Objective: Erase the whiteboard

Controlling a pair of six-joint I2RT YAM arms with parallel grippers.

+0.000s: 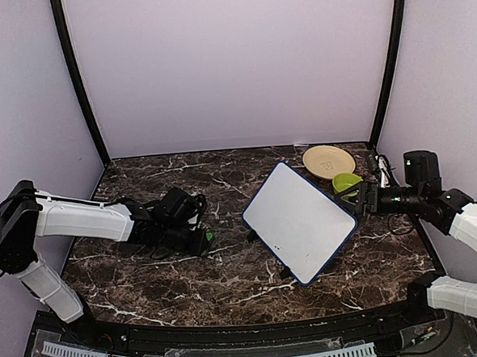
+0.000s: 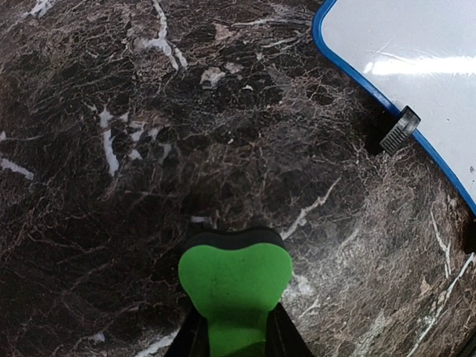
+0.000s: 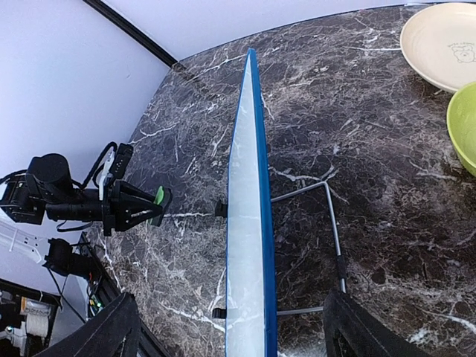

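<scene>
Whiteboard [image 1: 299,221] plain white, left gripper [image 2: 239,338] clamping green eraser [image 2: 234,275], right gripper [image 3: 232,312] wide.

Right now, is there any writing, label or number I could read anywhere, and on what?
No readable text anywhere.
The whiteboard looks blank.
The plate bears a small faint mark, too small to read.
</scene>
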